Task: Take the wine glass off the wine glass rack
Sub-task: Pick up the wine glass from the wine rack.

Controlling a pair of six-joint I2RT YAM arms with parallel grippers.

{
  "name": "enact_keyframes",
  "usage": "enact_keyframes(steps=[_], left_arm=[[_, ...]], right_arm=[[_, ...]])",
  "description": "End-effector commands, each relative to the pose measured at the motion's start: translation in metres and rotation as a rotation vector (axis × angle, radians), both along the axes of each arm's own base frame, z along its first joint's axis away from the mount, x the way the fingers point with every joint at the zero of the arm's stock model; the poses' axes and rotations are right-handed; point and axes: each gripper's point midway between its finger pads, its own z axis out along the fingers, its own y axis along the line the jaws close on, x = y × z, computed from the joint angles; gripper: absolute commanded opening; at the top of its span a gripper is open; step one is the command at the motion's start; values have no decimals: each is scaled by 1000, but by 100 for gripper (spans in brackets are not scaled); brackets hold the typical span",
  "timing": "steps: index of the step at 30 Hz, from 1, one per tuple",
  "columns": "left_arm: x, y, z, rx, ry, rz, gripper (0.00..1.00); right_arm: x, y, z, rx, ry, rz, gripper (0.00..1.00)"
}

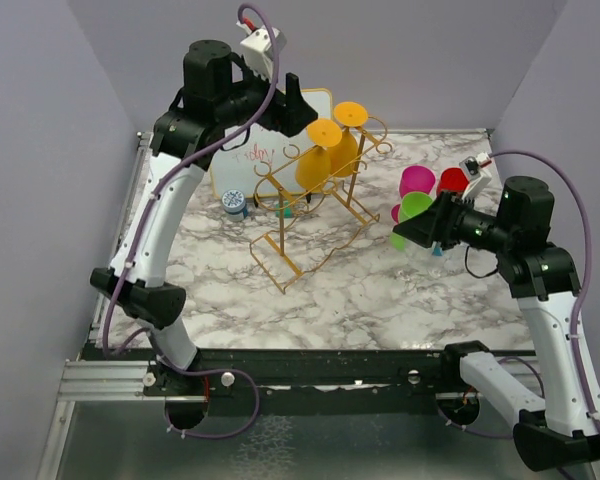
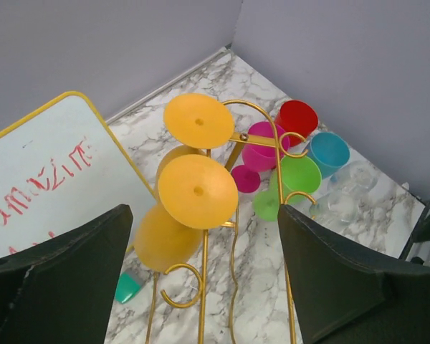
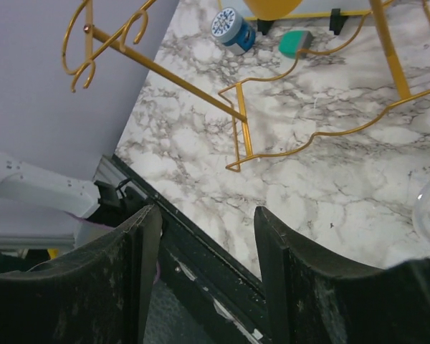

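Note:
The gold wire wine glass rack (image 1: 326, 262) stands mid-table on the marble top. Two orange wine glasses hang in it with their round bases up: the nearer one (image 1: 323, 134) and the farther one (image 1: 352, 113). My left gripper (image 1: 298, 105) is open, just left of the nearer glass's base, about level with the rack's top. In the left wrist view its open gripper (image 2: 204, 209) faces the nearer glass (image 2: 198, 190), the farther glass (image 2: 198, 120) and the rack wire (image 2: 202, 308), touching neither glass. My right gripper (image 1: 405, 235) is open and empty to the right of the rack (image 3: 179, 77).
A yellow-framed whiteboard (image 1: 250, 160) leans behind the rack. A small blue-white jar (image 1: 235, 204) and a teal block (image 3: 295, 43) lie near it. Magenta (image 1: 417, 180), red (image 1: 453, 180) and green (image 1: 415, 207) cups cluster at the right, with a blue cup (image 2: 328, 152) and a clear glass (image 2: 337, 206).

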Motion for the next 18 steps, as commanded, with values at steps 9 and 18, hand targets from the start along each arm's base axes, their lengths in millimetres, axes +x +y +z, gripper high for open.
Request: enact_keyframes(steps=[9, 18], left_arm=[[47, -20, -55, -48, 207, -120, 77], [44, -20, -83, -15, 260, -139, 62]], right_arm=[[-11, 7, -6, 56, 48, 42, 57], [-10, 5, -19, 53, 93, 11, 54]])
